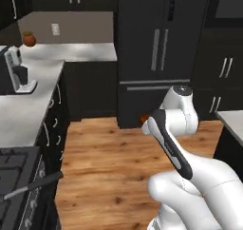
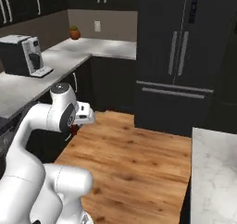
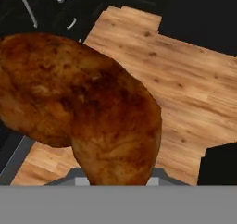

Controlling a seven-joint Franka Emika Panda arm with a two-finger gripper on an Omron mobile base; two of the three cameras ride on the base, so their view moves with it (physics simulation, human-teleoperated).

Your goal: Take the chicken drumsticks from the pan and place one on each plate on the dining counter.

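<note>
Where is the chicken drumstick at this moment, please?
In the hand view, the drumstick sits close to the camera, in the gripper, above the wooden floor, with dark cabinets at the upper left.

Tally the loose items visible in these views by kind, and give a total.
Chicken drumstick: 1, dark reddish-brown, held in the gripper above the wood floor.
Coffee machine: 1, on the worktop.
Small orange pot with a plant: 1, in the worktop's far corner.
Pan handle: 1, over the stove.
Total: 4

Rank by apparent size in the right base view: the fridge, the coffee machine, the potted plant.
1. fridge
2. coffee machine
3. potted plant

The plant stands farther back than the coffee machine, so it looks somewhat smaller than it is.
</note>
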